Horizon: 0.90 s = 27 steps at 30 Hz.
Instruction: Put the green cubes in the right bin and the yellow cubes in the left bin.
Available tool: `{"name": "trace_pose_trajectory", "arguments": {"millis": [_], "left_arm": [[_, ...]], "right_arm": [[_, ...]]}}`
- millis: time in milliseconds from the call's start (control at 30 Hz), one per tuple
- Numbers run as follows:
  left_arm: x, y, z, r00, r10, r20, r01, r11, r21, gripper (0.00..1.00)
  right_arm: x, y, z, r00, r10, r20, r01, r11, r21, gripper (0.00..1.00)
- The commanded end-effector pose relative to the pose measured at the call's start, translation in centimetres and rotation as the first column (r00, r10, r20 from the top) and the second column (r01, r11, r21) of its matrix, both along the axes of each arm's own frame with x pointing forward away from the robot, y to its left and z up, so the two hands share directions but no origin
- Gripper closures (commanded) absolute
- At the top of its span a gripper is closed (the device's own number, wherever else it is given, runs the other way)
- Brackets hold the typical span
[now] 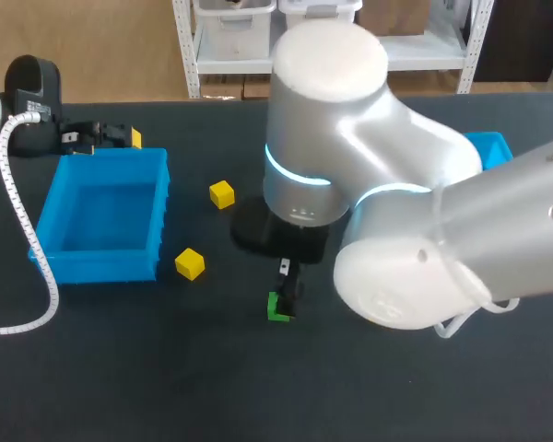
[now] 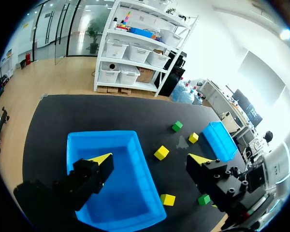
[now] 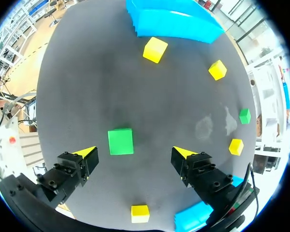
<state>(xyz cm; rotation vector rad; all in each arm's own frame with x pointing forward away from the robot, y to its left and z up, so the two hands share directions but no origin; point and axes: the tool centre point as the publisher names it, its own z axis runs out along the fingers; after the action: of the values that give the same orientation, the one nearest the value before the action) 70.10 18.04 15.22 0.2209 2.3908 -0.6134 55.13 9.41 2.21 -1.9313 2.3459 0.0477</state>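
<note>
My right gripper [image 3: 135, 152] hangs open over a green cube [image 3: 121, 141], which lies on the table between its fingers, untouched. In the head view that cube [image 1: 278, 307] shows just below the right gripper [image 1: 288, 284]. A second green cube [image 3: 245, 116] lies farther off. Two yellow cubes [image 1: 222, 194] [image 1: 190, 263] sit beside the left bin [image 1: 46, 216]. Only a corner of the right bin [image 1: 493, 145] shows behind my right arm. My left gripper [image 2: 151, 159] is open and empty, above the left bin's [image 2: 130, 140] back edge at the table's far left [image 1: 101, 136].
More yellow cubes [image 3: 236, 146] [image 3: 139, 213] lie near the right bin [image 3: 193, 217]. My right arm's bulky joints [image 1: 350, 166] cover the middle and right of the table in the head view. A white cable [image 1: 18, 230] runs down the left side.
</note>
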Motion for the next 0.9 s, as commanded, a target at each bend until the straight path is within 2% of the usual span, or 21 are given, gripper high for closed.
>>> {"name": "trace_pose_trajectory", "arguments": {"millis": [33, 867, 900], "left_arm": [[0.0, 0.3, -0.2, 1.0, -0.007, 0.007, 0.007, 1.0, -0.01, 0.0], [0.0, 0.3, -0.2, 1.0, -0.007, 0.007, 0.007, 1.0, -0.01, 0.0], [0.0, 0.3, -0.2, 1.0, -0.007, 0.007, 0.007, 1.0, -0.01, 0.0]], "right_arm": [[-0.6, 0.2, -0.2, 1.0, -0.001, 0.01, 0.001, 1.0, -0.003, 0.0], [-1.5, 1.5, -1.9, 1.0, 0.006, -0.007, -0.007, 1.0, -0.02, 0.0], [-1.5, 1.5, -2.0, 1.0, 0.006, -0.005, -0.006, 1.0, -0.023, 0.04]]}}
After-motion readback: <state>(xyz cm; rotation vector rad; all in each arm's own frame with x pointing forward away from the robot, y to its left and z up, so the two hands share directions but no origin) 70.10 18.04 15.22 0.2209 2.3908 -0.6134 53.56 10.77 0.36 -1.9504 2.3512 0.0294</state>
